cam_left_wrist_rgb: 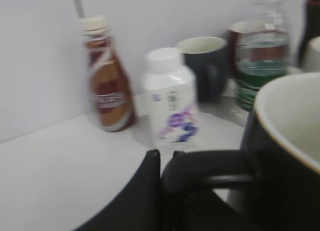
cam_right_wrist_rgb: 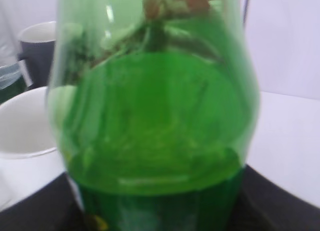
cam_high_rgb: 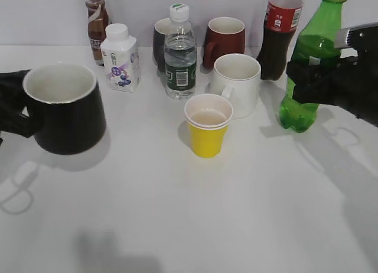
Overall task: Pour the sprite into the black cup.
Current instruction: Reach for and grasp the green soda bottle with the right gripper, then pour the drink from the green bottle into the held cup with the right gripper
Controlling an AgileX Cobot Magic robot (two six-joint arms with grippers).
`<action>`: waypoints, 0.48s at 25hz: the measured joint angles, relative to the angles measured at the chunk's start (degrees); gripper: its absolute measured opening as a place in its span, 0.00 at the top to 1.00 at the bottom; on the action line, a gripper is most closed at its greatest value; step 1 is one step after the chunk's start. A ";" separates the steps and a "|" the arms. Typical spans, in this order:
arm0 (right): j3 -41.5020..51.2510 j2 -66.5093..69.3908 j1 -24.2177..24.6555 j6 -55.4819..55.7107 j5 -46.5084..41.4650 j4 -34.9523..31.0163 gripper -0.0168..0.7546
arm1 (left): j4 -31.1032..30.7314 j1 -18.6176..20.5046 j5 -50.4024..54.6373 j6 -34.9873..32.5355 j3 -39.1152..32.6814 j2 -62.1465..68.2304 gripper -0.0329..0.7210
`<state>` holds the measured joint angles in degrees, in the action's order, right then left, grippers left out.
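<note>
Jaws clamped: sprite (cam_high_rgb: 307, 60), black cup (cam_high_rgb: 65, 110).

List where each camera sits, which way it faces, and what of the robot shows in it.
Exterior: raised at the front, slanting down at the table; both grippers show.
Left wrist: low behind the left gripper, facing the black cup and back-row bottles.
Right wrist: right behind the sprite, which fills it; only a dark gripper edge shows.
Shared: exterior and left wrist both show the black cup.

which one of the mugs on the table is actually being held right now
The big black cup at far left: the left gripper grips its handle. The white, maroon and small dark mugs stand free.
</note>
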<state>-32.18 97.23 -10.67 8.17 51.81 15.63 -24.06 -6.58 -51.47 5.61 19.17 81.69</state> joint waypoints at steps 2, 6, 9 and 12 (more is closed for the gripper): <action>0.20 -2.65 -0.02 -0.12 -2.77 3.63 0.48 | 0.09 -2.94 3.14 0.71 0.00 -1.87 0.90; -0.43 -11.09 -0.87 -0.89 -9.22 10.63 0.48 | 2.67 -8.85 8.23 2.13 0.43 -4.64 0.90; -3.23 -16.19 -4.42 -5.61 -19.51 12.01 0.48 | 3.06 -13.24 16.39 2.28 3.73 -5.96 0.90; -7.31 -18.26 -10.10 -11.71 -28.90 12.35 0.48 | 3.21 -16.89 23.98 2.32 7.71 -6.11 0.90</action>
<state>-39.49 78.97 -20.77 -3.53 22.90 27.98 -20.86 -23.47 -27.50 7.93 26.89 75.59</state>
